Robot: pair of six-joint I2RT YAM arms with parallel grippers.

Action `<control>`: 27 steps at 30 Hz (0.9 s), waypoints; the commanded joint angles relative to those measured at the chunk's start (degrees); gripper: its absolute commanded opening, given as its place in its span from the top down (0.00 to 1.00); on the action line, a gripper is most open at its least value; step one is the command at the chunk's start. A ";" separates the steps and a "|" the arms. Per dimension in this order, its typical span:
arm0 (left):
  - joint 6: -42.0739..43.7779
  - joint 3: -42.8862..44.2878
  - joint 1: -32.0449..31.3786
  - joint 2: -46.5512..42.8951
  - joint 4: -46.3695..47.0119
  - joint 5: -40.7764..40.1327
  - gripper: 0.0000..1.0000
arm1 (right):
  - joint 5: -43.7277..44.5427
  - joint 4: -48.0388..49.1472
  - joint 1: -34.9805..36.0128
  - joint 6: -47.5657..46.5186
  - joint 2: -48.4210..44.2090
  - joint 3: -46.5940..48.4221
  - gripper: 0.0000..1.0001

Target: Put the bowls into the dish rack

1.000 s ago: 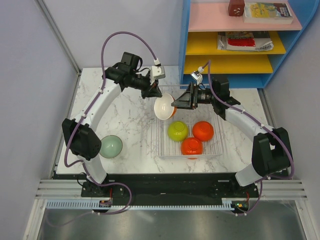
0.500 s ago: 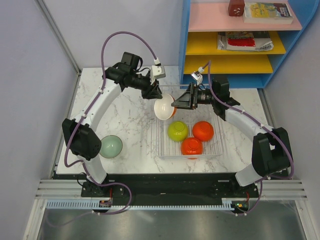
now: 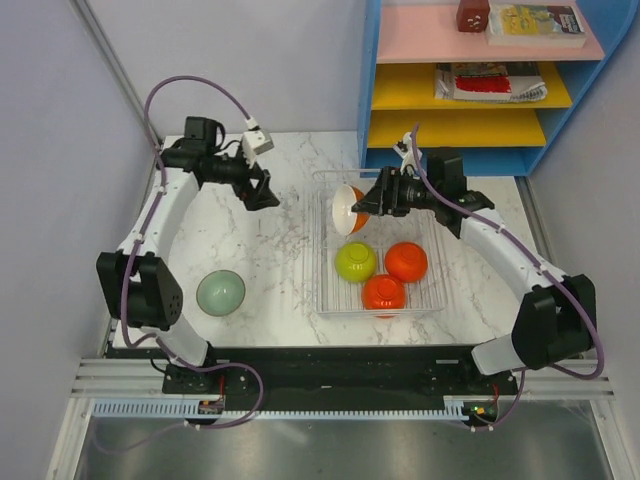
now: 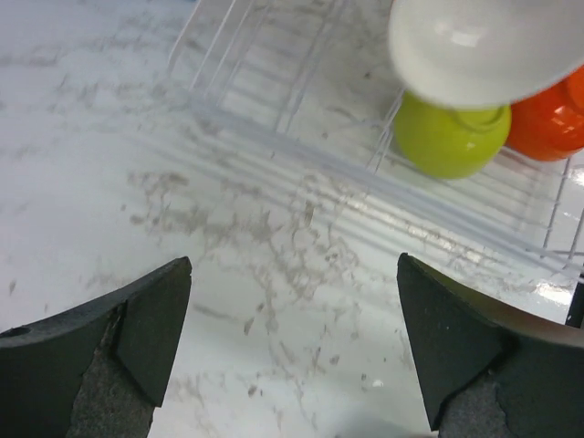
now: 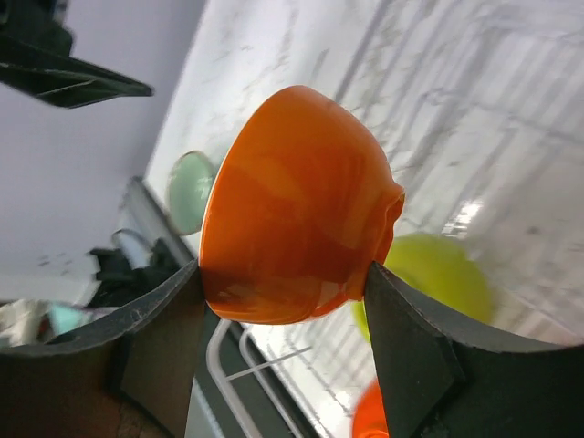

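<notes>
My right gripper (image 3: 366,204) is shut on an orange-red bowl (image 5: 292,201), held on its side over the back left of the dish rack (image 3: 322,262). That bowl's white inside faces left. In the rack lie a yellow-green bowl (image 3: 355,262) and two orange-red bowls (image 3: 406,262) (image 3: 384,293). A pale sage-green bowl (image 3: 220,293) rests on the table at the left. My left gripper (image 3: 266,192) hangs open over bare marble, left of the rack, holding nothing. In the left wrist view, the left gripper (image 4: 294,274) faces bare marble.
A blue shelf unit (image 3: 480,90) with coloured boards and books stands at the back right, close behind the right arm. Grey walls close in the table (image 3: 260,250) on the left and at the back. The arm bases stand along the near edge.
My left gripper has opened, let go of the orange-red bowl and drawn back to the left. My right gripper has moved that bowl slightly to the right over the rack.
</notes>
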 commanded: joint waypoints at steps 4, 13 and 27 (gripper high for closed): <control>4.08 -18.08 12.76 -14.44 0.94 -4.10 0.00 | 31.83 -16.77 0.57 -17.53 -7.94 7.30 1.00; 16.92 -36.20 22.61 -25.18 -6.52 -4.46 0.00 | 54.54 -21.35 2.23 -22.37 -8.64 5.19 1.00; 28.61 -36.38 30.17 -22.02 -17.34 -4.90 0.00 | 62.81 -21.26 7.24 -26.32 -6.09 6.33 1.00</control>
